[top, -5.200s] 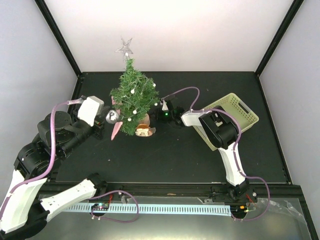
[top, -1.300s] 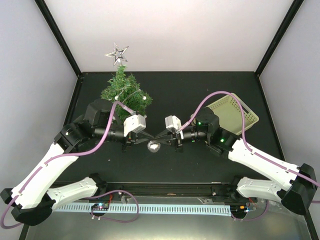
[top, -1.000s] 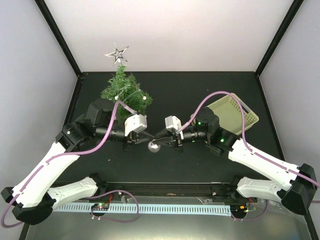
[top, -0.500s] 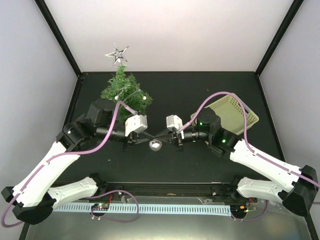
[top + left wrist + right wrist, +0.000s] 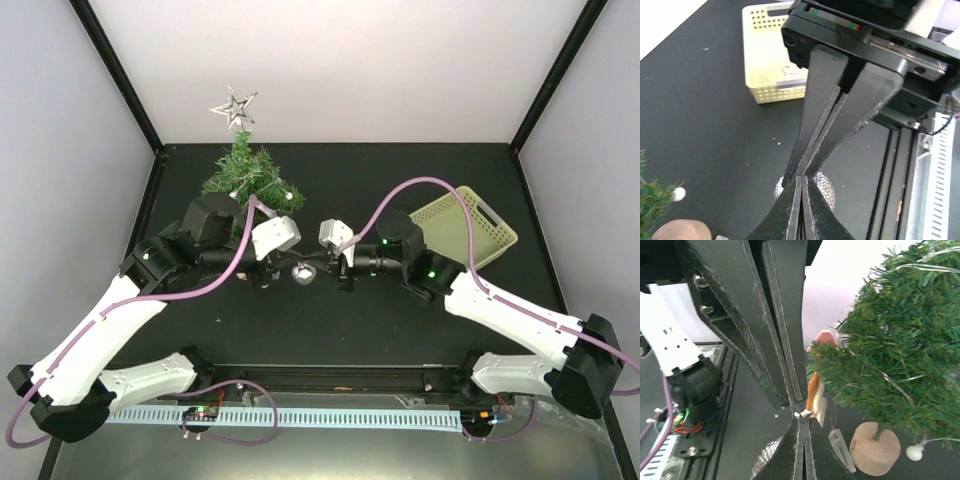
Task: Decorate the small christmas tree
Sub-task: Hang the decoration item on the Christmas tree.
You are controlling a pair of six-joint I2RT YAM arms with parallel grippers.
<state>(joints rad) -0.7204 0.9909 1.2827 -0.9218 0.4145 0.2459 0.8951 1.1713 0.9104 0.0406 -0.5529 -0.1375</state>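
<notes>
Silver star (image 5: 234, 107) atop tree (image 5: 245, 176) (top view only)

- Down the length of the left gripper (image 5: 801, 184), its fingers (image 5: 785, 215) pressed flat together and rising from the bottom edge.
- Tip to tip with the right gripper (image 5: 801, 170), reaching in from the top, both of its dark fingers (image 5: 822, 90) drawn to a narrow wedge.
- Just behind that meeting point, a silver glitter ball (image 5: 822, 187), half hidden by the fingertips.
- Beyond, on the black counter (image 5: 715, 110), a pale yellow perforated basket (image 5: 770, 60) at upper left.
- At lower left, a sprig of the small christmas tree (image 5: 650, 200), a white bead (image 5: 677, 193) and the light-wood stump base (image 5: 680, 232).
</notes>
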